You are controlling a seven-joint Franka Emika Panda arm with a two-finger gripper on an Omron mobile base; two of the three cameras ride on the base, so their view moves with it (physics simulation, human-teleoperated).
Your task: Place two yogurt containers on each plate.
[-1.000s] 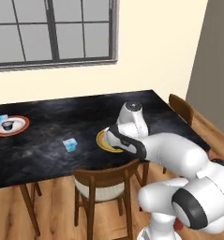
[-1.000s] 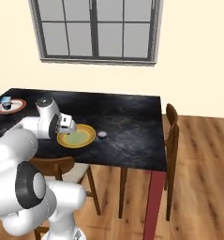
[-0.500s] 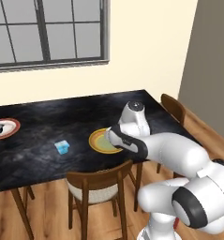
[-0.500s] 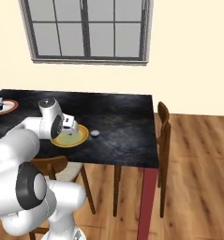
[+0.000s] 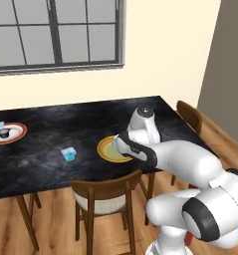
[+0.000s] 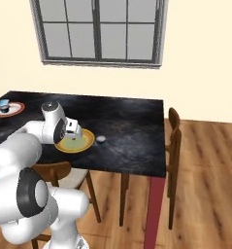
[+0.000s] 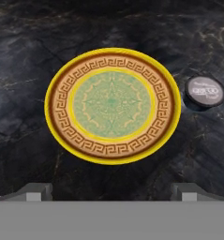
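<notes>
Hovering end effector (image 7: 111, 191) spread wide and empty, yellow plate (image 7: 113, 105) directly below, round yogurt cup (image 7: 205, 91) just beside plate

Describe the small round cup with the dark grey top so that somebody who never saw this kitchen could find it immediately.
Start at the long black marble table below the window and find the yellow-orange plate with the pale green centre. The small round cup with the dark grey top stands on the bare tabletop just beside that plate, not on it. The loose light blue squarish cup lies on the plate's other side.
</notes>
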